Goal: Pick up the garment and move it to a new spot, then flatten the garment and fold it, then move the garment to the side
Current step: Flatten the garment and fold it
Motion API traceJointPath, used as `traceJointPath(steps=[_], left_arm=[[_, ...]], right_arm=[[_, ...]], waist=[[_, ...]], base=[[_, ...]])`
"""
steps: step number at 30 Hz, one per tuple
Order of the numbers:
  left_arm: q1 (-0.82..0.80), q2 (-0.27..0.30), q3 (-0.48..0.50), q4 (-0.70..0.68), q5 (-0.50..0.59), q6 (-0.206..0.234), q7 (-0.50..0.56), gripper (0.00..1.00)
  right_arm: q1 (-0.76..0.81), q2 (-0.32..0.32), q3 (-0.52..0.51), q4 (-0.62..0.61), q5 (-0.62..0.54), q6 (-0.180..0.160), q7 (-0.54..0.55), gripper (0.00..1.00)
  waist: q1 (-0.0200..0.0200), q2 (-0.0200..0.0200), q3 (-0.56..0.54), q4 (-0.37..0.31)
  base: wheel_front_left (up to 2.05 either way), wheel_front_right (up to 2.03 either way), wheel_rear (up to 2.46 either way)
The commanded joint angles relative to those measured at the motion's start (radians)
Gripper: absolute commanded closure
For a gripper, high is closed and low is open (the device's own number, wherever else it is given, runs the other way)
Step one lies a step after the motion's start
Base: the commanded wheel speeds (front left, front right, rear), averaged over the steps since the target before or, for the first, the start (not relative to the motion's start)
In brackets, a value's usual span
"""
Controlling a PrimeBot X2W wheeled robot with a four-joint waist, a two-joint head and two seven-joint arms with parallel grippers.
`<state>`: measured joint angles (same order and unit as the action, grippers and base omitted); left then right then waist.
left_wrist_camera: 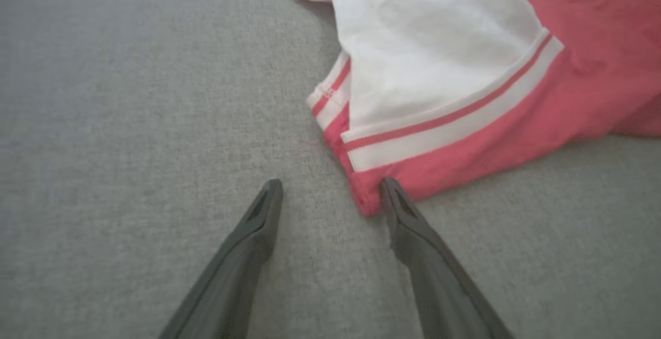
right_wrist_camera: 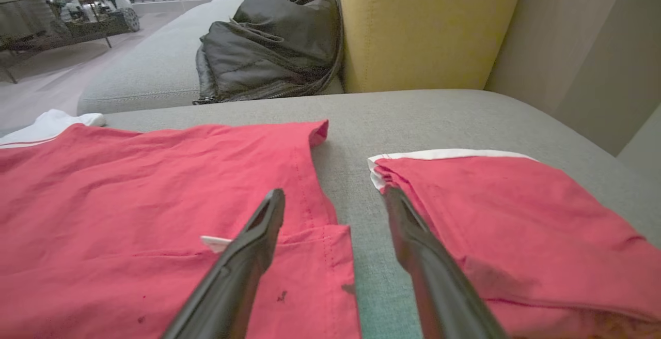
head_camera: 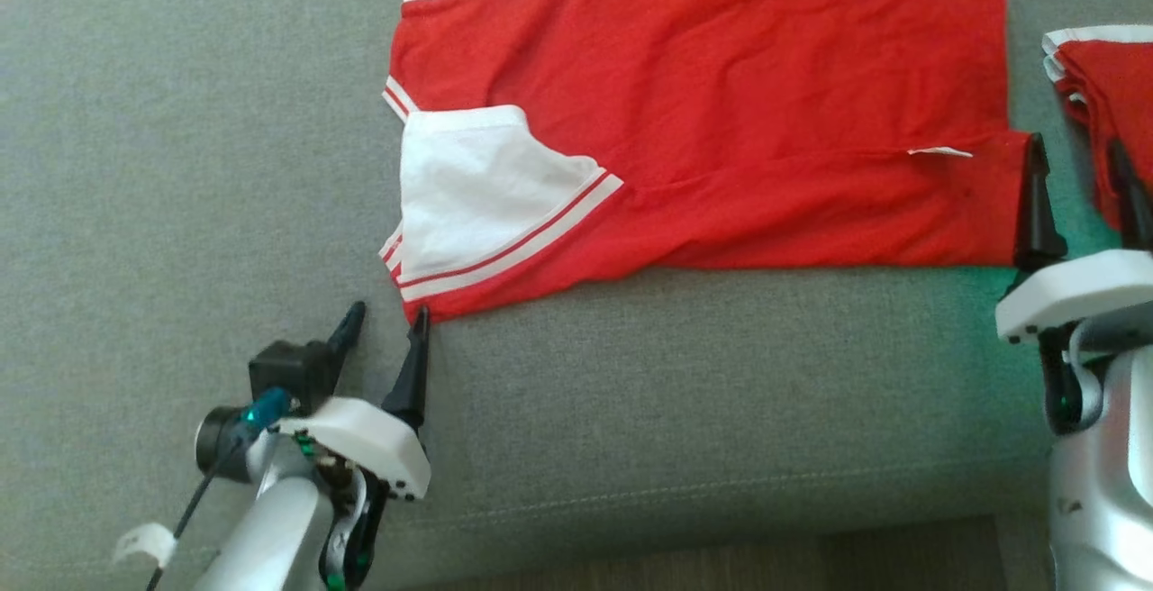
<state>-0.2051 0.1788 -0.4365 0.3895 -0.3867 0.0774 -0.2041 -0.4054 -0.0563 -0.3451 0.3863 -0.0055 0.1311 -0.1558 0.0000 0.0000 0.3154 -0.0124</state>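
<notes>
That red garment (head_camera: 721, 77) looks light, limp and crease-prone, so I'd pinch its seven and four o'clock corners, where the left gripper (head_camera: 388, 312) and right gripper (head_camera: 1076, 142) gape wide, empty.

Red, white-striped garment (head_camera: 721, 104); grey sofa (head_camera: 180, 168)

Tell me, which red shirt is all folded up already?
The small red bundle at the far right, stacked in layers. The big red shirt beside it lies spread out wide.

The garment (head_camera: 703, 122) runs off the top edge.
</notes>
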Motion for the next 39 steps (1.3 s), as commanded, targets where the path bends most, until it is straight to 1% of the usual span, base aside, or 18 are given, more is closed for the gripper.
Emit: traceJointPath(steps=[1,4,5,6,7,8,10,12,17,18,24,25,26,27,28,33,36,39], left_arm=[[-0.037,0.007,0.04,0.005,-0.015,-0.013,0.003,0.0],[-0.051,0.001,0.036,0.032,-0.035,-0.039,0.008,0.0],[-0.054,0.0,0.032,0.04,-0.037,-0.046,0.01,0.13],[-0.055,-0.002,0.028,0.047,-0.042,-0.055,0.012,0.53],[-0.056,-0.005,0.025,0.054,-0.047,-0.063,0.013,0.86],[-0.057,-0.007,0.024,0.06,-0.055,-0.074,0.014,1.0],[-0.06,-0.01,0.019,0.069,-0.067,-0.095,0.015,1.0],[-0.067,-0.006,0.015,0.072,-0.064,-0.103,0.006,1.0],[-0.081,0.009,0.016,0.06,-0.04,-0.092,-0.022,1.0],[-0.081,0.009,0.016,0.06,-0.04,-0.092,-0.022,1.0],[-0.08,0.027,0.027,0.044,-0.034,-0.077,-0.033,1.0],[-0.077,0.029,0.028,0.044,-0.035,-0.076,-0.034,1.0],[-0.074,0.03,0.03,0.044,-0.037,-0.076,-0.035,1.0],[-0.072,0.031,0.03,0.044,-0.038,-0.074,-0.036,1.0],[-0.07,0.032,0.031,0.044,-0.039,-0.074,-0.036,1.0],[-0.057,0.054,0.038,0.021,-0.035,-0.066,-0.042,1.0],[-0.022,0.072,0.044,-0.019,-0.037,-0.06,-0.043,1.0],[0.024,0.097,0.051,-0.078,-0.043,-0.047,-0.028,1.0]], right_arm=[[0.037,0.005,0.03,-0.06,0.022,0.0,0.029,0.0],[0.088,0.006,0.076,-0.094,0.095,0.0,0.077,0.0],[0.101,0.006,0.083,-0.103,0.114,0.0,0.088,0.0],[0.112,0.006,0.087,-0.109,0.128,0.0,0.098,0.0],[0.12,0.006,0.087,-0.113,0.13,0.0,0.107,0.0],[0.127,0.006,0.085,-0.114,0.13,0.0,0.117,0.0],[0.132,0.006,0.079,-0.107,0.126,0.0,0.143,0.0],[0.127,0.006,0.07,-0.091,0.129,0.0,0.163,0.0],[0.095,0.006,0.037,-0.008,0.115,0.0,0.176,0.0],[0.095,0.006,0.037,-0.008,0.115,0.0,0.176,0.0],[0.033,0.006,0.007,0.124,0.107,0.0,0.155,0.0],[0.021,0.006,0.009,0.148,0.103,0.0,0.152,0.07],[0.01,0.006,0.013,0.173,0.099,0.0,0.152,0.5],[-0.001,0.006,0.017,0.196,0.095,0.0,0.15,0.74],[-0.012,0.006,0.021,0.217,0.091,0.0,0.151,1.0],[-0.041,0.006,0.081,0.289,0.141,0.0,0.155,1.0],[-0.024,0.006,0.094,0.272,0.148,0.0,0.166,1.0],[0.012,0.003,0.089,0.218,0.153,0.0,0.195,1.0]], waist=[[0.0,0.0,-0.004,0.002],[0.0,0.0,-0.009,-0.006],[0.0,0.0,-0.011,-0.009],[0.0,0.0,-0.012,-0.011],[0.0,0.0,-0.013,-0.013],[0.0,0.0,-0.015,-0.014],[0.0,0.0,-0.018,-0.015],[0.0,0.0,-0.02,-0.015],[0.0,0.0,-0.026,-0.005],[0.0,0.0,-0.026,-0.005],[0.0,0.0,-0.033,0.002],[0.0,0.0,-0.035,0.001],[0.0,0.0,-0.037,0.0],[0.0,0.0,-0.038,0.0],[0.0,0.0,-0.04,-0.001],[0.0,0.0,-0.05,-0.012],[0.0,0.0,-0.055,-0.022],[0.0,0.0,-0.058,-0.029]], base=[[0.0,0.0,0.0],[0.0,0.0,0.0],[0.0,0.0,0.0],[0.0,0.0,0.0],[0.0,0.0,0.0],[0.0,0.0,0.0],[0.0,0.0,0.0],[0.0,0.0,0.0],[0.0,0.0,0.0],[0.0,0.0,0.0],[0.0,0.0,0.0],[0.0,0.0,0.0],[0.0,0.0,0.0],[0.0,0.0,0.0],[0.0,0.0,0.0],[0.0,0.0,0.0],[0.0,0.0,0.0],[0.0,0.0,0.0]])
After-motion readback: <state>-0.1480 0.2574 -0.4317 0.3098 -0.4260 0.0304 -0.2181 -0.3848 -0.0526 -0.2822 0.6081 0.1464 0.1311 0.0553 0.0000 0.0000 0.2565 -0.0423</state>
